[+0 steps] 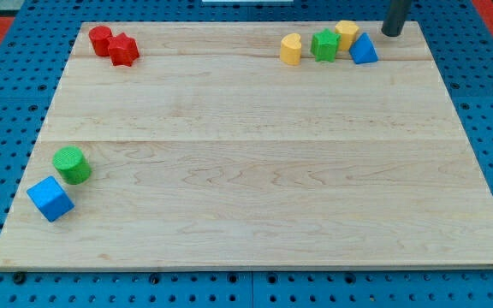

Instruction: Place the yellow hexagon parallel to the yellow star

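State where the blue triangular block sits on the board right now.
The blue triangular block sits near the view's top right, at the right end of a cluster, beside the yellow block and green block.

I can read no text, labels, brands, numbers or signs anywhere on the wooden board (255, 171) or the blocks.
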